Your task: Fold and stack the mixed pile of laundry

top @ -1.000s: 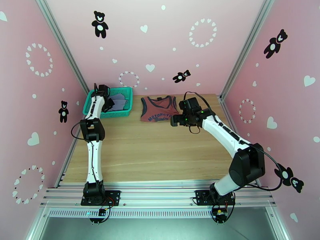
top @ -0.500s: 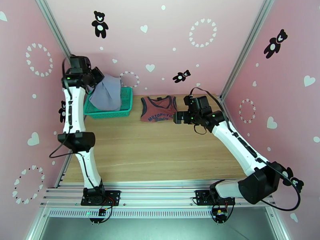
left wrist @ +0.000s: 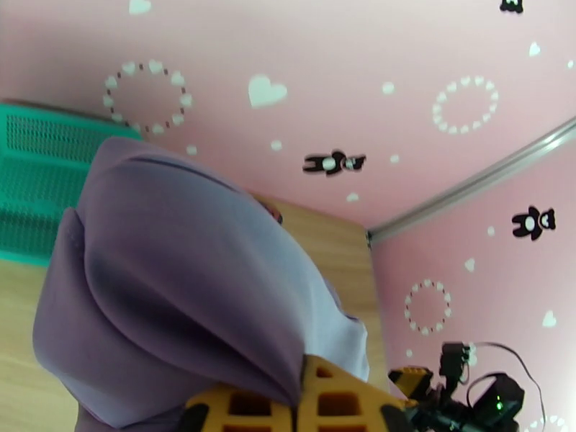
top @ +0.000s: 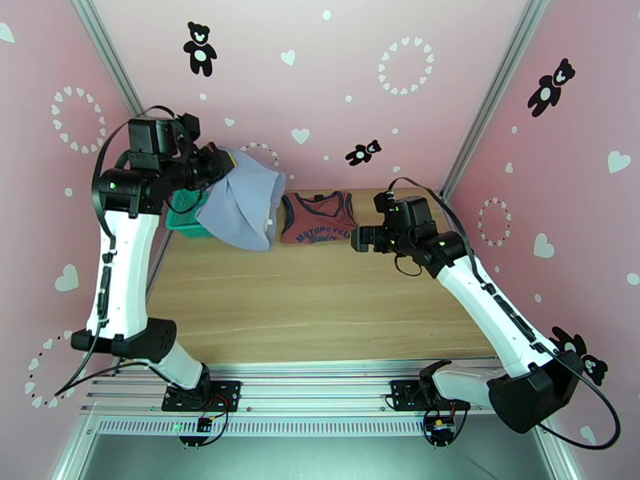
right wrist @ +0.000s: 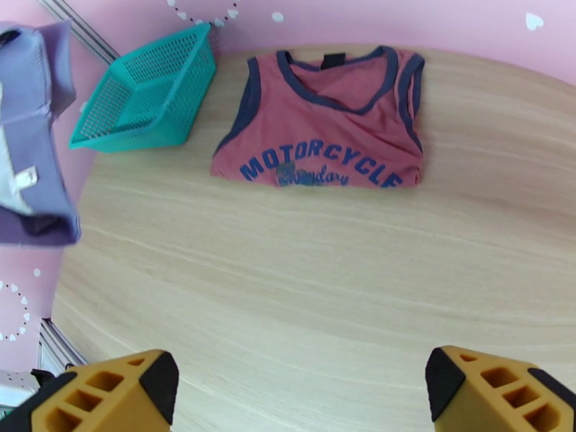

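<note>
My left jaws are pressed together on a pinch of the grey-lavender shirt (top: 240, 206). They hold it in the air above the teal basket (top: 181, 221), so the cloth hangs free and drapes open. I judge that readies it for laying flat. Right of the basket, the rust-red tank top (top: 318, 219) lies flat on the worktop (top: 320, 306), lettering up and apparently folded short. Further right of the basket, my right jaws stand spread wide and empty above the worktop. They hover just beside the tank top's right edge, well apart from the shirt.
</note>
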Available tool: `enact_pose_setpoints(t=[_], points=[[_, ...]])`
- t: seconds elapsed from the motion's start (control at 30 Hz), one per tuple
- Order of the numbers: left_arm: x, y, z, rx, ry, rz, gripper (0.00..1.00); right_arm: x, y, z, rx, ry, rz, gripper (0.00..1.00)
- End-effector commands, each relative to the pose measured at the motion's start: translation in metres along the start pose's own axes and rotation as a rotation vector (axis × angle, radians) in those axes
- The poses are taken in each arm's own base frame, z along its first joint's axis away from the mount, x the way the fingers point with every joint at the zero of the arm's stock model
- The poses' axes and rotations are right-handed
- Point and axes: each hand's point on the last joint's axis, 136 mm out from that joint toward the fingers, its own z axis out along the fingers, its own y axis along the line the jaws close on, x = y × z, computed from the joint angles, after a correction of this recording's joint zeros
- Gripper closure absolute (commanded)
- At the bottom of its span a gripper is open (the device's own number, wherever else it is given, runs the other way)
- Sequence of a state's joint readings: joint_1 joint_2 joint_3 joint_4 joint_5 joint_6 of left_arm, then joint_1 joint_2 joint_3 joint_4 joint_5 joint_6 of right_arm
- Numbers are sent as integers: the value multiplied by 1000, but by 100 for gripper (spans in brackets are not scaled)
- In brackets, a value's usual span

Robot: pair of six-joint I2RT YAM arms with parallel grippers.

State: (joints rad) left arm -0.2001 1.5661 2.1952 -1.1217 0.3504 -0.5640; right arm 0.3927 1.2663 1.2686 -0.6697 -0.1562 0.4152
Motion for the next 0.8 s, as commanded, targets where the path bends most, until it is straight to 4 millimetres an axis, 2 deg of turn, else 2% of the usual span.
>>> enact_pose_setpoints(t=[0.0,0.17,0.4,0.5,0.53,0.6,0.67,0.77], points=[[26,-11,12,29,31,7,100,8,3,-1,-19,7,-5,4],[102,7,55,-28,172,-12,100,22,-3,4,-6,41,-3,3],[218,58,127,-154,368,-88,100,55,-14,18,12,118,25,4],[254,73,155,-201,440,-80,100,68,-19,26,23,148,41,4],[260,77,162,-217,457,-73,86,72,-19,28,21,155,46,4],[266,83,172,-254,473,-45,36,80,-21,32,21,173,50,4],[258,84,174,-283,451,-15,2,88,-24,34,28,192,51,3],[236,81,162,-327,395,41,1,101,-26,39,31,224,31,3]])
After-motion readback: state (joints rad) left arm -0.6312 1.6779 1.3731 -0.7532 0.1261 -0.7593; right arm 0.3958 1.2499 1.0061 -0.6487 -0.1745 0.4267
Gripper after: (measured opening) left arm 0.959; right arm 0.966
